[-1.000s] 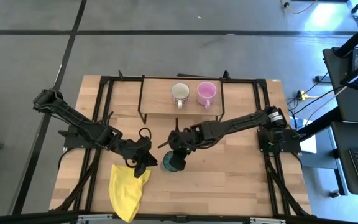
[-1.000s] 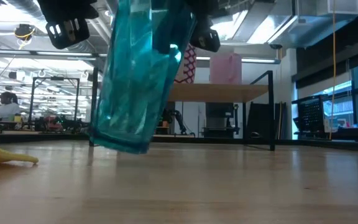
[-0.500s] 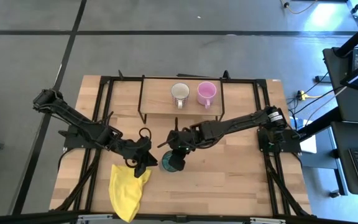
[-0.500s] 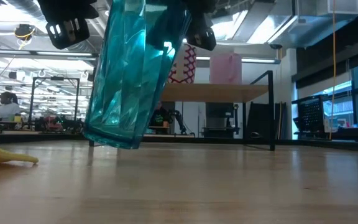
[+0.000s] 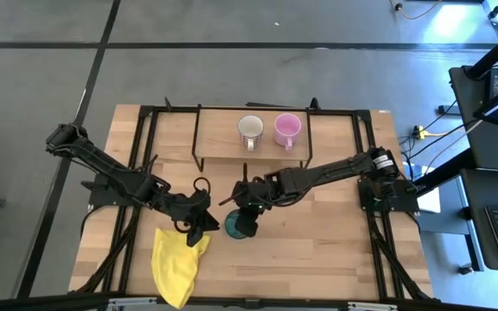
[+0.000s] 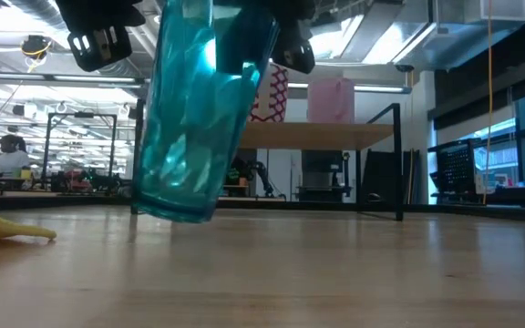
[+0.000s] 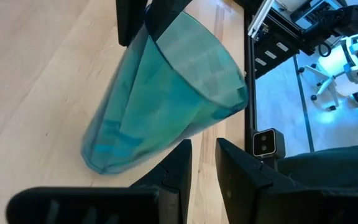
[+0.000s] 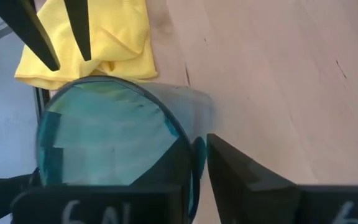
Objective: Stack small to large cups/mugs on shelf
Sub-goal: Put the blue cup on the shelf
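Observation:
The dark teal cup (image 6: 194, 118) hangs tilted from my right gripper (image 5: 245, 216) over the table's middle, near the front. It also shows in the high view (image 5: 234, 226). My left gripper (image 5: 199, 228) is open just to the left of the cup, above the yellow cloth (image 5: 178, 263). In the left wrist view its fingers (image 7: 178, 163) point at the cup's side (image 7: 160, 106); I cannot tell if they touch it. The white mug (image 5: 250, 130) and the pink mug (image 5: 287, 130) stand upright side by side on the shelf (image 5: 219, 138). My right gripper holds the teal cup by its wall at the rim (image 8: 199, 154), one finger inside the cup and one outside. The fingers come from above and from the table's right. The cup hangs below them, lifted clear of the table, with its base (image 6: 173, 211) tipped to one side.
The yellow cloth lies crumpled at the table's front left (image 6: 7, 228). The shelf's black wire frame (image 5: 199, 160) runs along its back and sides. Bare table lies to the right of the cup (image 5: 335, 233).
The teal cup has rocked a little in my right gripper's hold: its base swung to one side and back again. Both arms have stayed almost where they were.

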